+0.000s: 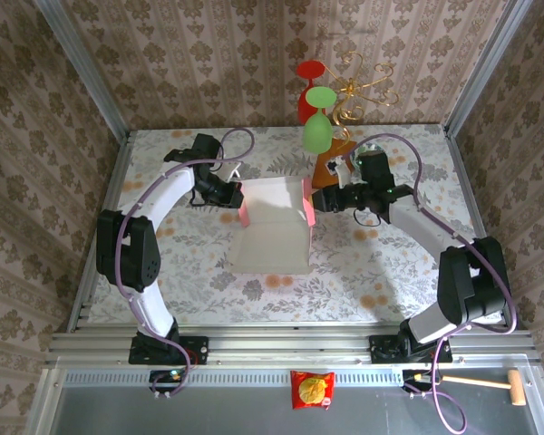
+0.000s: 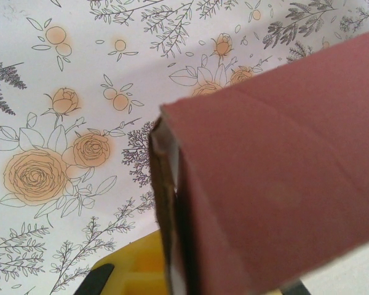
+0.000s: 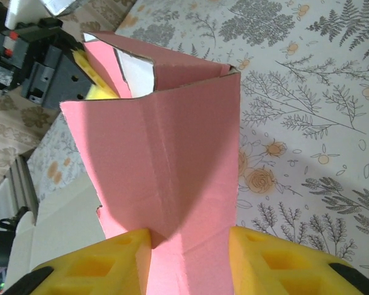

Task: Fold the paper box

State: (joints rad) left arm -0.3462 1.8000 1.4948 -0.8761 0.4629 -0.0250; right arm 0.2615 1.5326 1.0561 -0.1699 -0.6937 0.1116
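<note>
paper box (image 1: pixel 272 237): was laid in the middle of the flowered tablecloth (image 1: pixel 381 272), between the two grippers, with its pale inner face turned up and its two pink side walls raised.
left wall (image 1: pixel 243 213): was kept upright. From the left wrist, its edge was seen set against a yellow finger (image 2: pixel 132 273).
right wall (image 1: pixel 306 207): was raised too. From the right wrist, it was seen creased along its length, with its near end set between two yellow fingers (image 3: pixel 98 270).
left gripper (image 1: pixel 232 196): was clamped tight on the left wall.
right gripper (image 3: pixel 189 239): its fingers were parted, one on either side of the right wall's fold. Whether the wall was pressed or only flanked could not be told.
booklet (image 1: pixel 327 166): brown-orange, was laid just beyond the right gripper, near the box's far right corner.
red glass (image 1: pixel 310 91) and green glass (image 1: pixel 317 132): were seen at the far edge of the table, the green one nearer, with a gold wire ornament (image 1: pixel 363 91) beside them.
front shelf (image 1: pixel 118 399): a snack packet (image 1: pixel 311 390) was placed at its middle and a wooden mallet (image 1: pixel 494 384) at its right end.
</note>
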